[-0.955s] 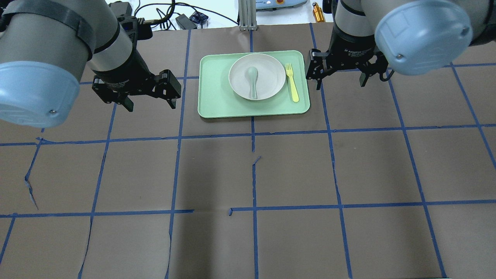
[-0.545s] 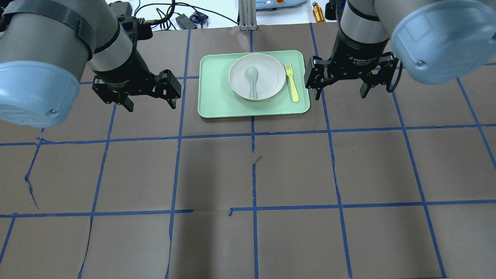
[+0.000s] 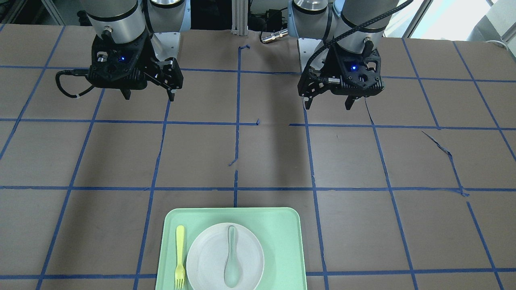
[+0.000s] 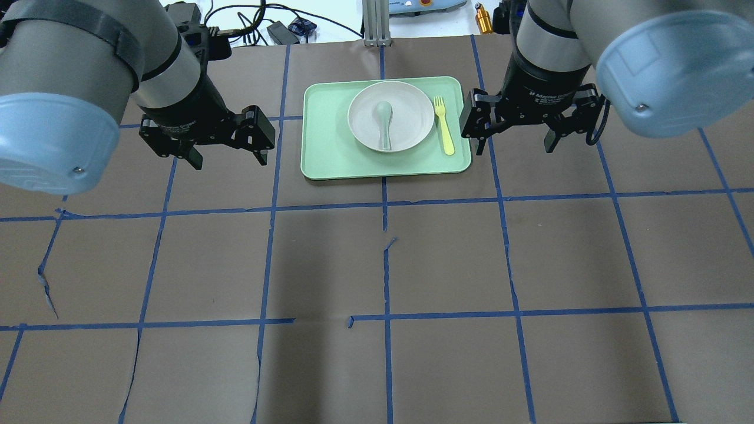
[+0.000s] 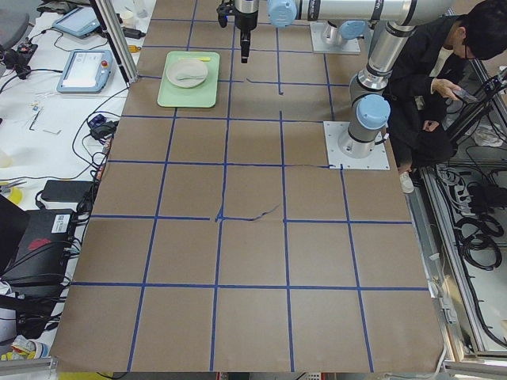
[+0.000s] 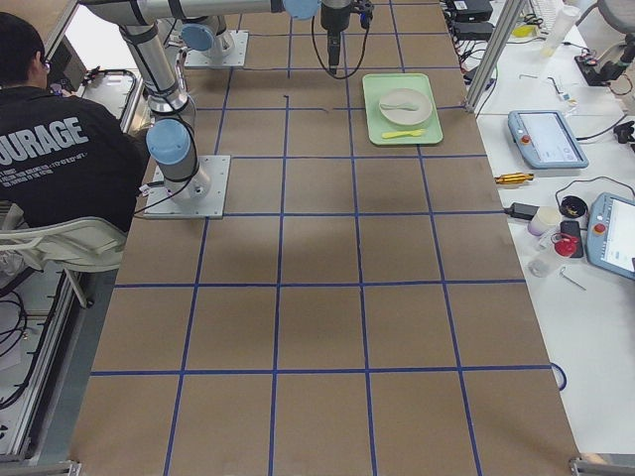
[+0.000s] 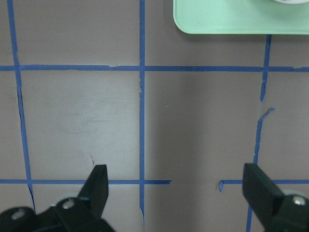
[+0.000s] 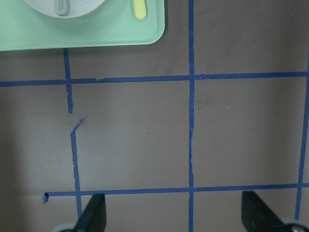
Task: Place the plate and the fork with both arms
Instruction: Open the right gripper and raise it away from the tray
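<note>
The white plate (image 4: 412,118) lies on the mint-green tray (image 4: 330,138) at the far middle of the table, with a grey-green spoon (image 4: 384,123) in it. The yellow fork (image 4: 444,126) lies on the tray right of the plate, tines pointing away. My left gripper (image 4: 230,160) hangs open and empty left of the tray. My right gripper (image 4: 515,147) hangs open and empty just right of the tray. In the front view the plate (image 3: 209,257), fork (image 3: 179,253), left gripper (image 3: 327,106) and right gripper (image 3: 149,97) show. The right wrist view shows the plate's edge (image 8: 87,5) and the fork's handle end (image 8: 139,9).
The brown table surface carries a blue tape grid, torn in places. Cables, a tablet and small tools lie beyond the far edge. A person sits behind the robot's base in the side views. The left wrist view shows the tray's corner (image 7: 227,19).
My right gripper has shifted a little toward the near side and slightly left, staying open. The left arm, plate, fork and tray have not moved.
</note>
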